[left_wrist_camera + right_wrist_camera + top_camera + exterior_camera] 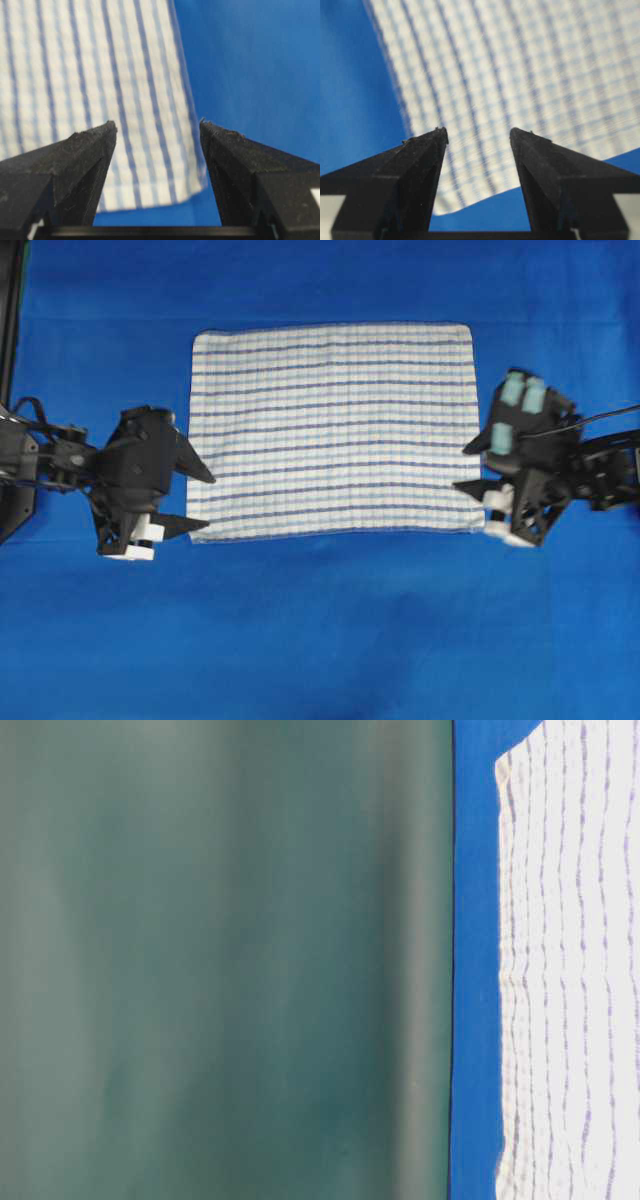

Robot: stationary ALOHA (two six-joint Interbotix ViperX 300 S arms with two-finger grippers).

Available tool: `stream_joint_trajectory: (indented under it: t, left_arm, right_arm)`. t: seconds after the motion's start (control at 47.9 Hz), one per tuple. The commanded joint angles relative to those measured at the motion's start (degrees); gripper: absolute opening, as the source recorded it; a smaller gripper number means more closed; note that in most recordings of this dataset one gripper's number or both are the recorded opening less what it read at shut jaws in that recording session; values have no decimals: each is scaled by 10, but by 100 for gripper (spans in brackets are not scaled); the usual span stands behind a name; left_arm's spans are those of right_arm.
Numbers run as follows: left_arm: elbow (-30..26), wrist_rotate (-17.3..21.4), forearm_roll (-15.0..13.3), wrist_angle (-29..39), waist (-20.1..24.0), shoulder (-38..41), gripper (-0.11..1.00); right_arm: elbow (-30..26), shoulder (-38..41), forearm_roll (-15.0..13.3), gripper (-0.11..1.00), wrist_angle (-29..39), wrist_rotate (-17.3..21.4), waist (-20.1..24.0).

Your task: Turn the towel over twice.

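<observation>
The towel (pixel 332 430) lies flat and spread out on the blue cloth (pixel 320 640) that covers the tabletop, its stripes running side to side in the overhead view. All four hemmed edges lie straight, with no fold or lifted corner.

The left gripper (pixel 205 502) sits at the towel's left edge near the front corner, its fingers (pixel 195 468) spread apart and holding nothing; in the left wrist view that corner (pixel 197 187) lies between the two tips. The right gripper (pixel 468 467) sits at the right edge, fingers (pixel 478 445) likewise apart and empty, the towel's corner (pixel 440 210) showing between them.

Bare blue cloth rings the towel on every side, widest in front.
</observation>
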Motion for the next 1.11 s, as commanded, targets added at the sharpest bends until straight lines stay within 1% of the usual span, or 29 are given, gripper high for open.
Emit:
stream_joint_trajectory:
  t: [0.0, 0.084, 0.188, 0.313, 0.439, 0.543, 0.647, 0.731, 0.814, 0.898, 0.961, 1.086]
  left_arm:
    - [-12, 1, -1, -1, 11, -46, 61]
    - [-7, 1, -1, -1, 24, -84, 61]
    - [0, 1, -1, 2, 40, -130, 61]
    - [18, 2, -1, 11, 61, -191, 61]
    - [32, 2, 0, 35, 77, -245, 61]
    - [51, 2, 1, 51, 88, -287, 61]
    - [76, 2, 2, 53, 94, -326, 61]
    - [98, 12, 2, 54, 96, -359, 61]
    - [127, 31, 2, 54, 96, -388, 61]
    - [150, 33, 2, 54, 96, -410, 61]
    - [165, 33, 2, 54, 96, -424, 61]
    - [178, 32, 1, 51, 96, -439, 61]
  right_arm:
    - [-8, -54, -32, 59, 18, -2, 2]
    - [1, -107, -61, 59, 33, -3, 2]
    - [15, -171, -87, 59, 42, -8, 2]
    - [31, -245, -103, 59, 51, -29, 2]
    - [56, -312, -113, 59, 66, -47, 2]
    - [84, -361, -116, 59, 74, -49, 2]
    - [122, -404, -116, 59, 77, -48, 0]
    - [149, -425, -116, 58, 76, -45, -3]
    - [176, -438, -114, 58, 76, -41, -8]
    - [197, -442, -113, 56, 74, -31, -14]
    - [209, -441, -112, 56, 69, -16, -18]
    - [224, -430, -114, 54, 60, 12, -19]
